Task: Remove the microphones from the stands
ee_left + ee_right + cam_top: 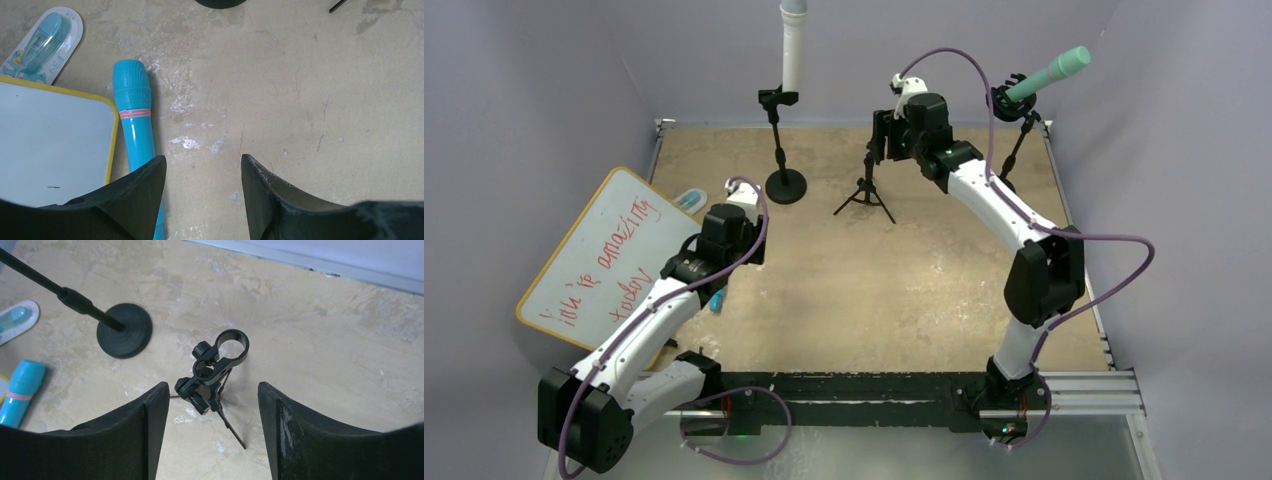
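The blue microphone (134, 115) lies flat on the tabletop (874, 290) at about 9 o'clock, out of any holder, its grille end pointing toward the far edge and its long side just beside the yellow rim of the whiteboard (594, 255). The left pincer (202, 165) hovers low over this spot with its jaws apart and nothing between them; in the left wrist view the microphone's tail runs under the finger on the left side. At 11 o'clock from the microphone's head sits a small blister-packed item (42, 42). The right pincer (212, 387) hangs above the tripod stand (864, 190) near the middle of the far half of the tabletop, jaws wide and gripping nothing; the stand's black ring clip (232, 346) is empty and tilted. Just to its 9 o'clock side is the round-base stand (782, 150), which holds a white microphone (793, 50) upright. In the far corner at about 1 o'clock, a green microphone (1049, 75) sits slanted in a third stand (1019, 140).
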Robot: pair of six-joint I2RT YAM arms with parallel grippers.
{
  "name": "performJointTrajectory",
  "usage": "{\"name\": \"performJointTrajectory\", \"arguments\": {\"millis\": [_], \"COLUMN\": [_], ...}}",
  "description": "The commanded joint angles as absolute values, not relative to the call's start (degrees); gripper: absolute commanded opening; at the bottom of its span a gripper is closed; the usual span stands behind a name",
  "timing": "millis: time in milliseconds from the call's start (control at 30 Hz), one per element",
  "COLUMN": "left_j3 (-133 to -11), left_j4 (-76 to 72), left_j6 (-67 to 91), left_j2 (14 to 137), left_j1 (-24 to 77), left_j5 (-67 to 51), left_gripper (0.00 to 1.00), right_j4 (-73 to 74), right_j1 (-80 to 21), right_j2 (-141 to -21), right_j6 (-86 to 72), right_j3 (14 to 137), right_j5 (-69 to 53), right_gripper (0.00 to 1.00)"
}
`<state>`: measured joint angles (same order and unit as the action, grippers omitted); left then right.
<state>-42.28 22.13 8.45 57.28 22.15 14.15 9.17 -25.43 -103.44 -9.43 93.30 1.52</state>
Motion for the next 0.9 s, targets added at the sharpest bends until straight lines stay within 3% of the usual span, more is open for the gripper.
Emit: {"name": "performJointTrajectory", "arguments": {"millis": [0,633,733,867], "left_j3": [-43.7,-43.9,-44.0,-43.9], "left_j4": [22.1,22.2,22.3,22.3], "left_j6": [9.5,9.3,9.4,9.3], "left_j2": [57.6,58.6,58.6,58.6], "left_j1": [21.9,21.9,21.9,21.9], "left_j5": [14.7,13.8,13.8,13.7], "left_gripper": [0.54,0.54,0.54,0.54], "right_j4": [8.7,15.0,17.6,18.6], "right_j1": [-25.1,-25.2,-25.2,-25.3], "right_j2": [-101.8,-114.5,-117.1,-118.0], "right_j6": [-10.4,-10.9,-10.3,-9.2], "right_j3": [93.9,108.2,112.9,114.1], "right_j5": [0.1,-10.6,-9.1,-8.1], "right_gripper": [0.64,0.68,0.63,0.50]}}
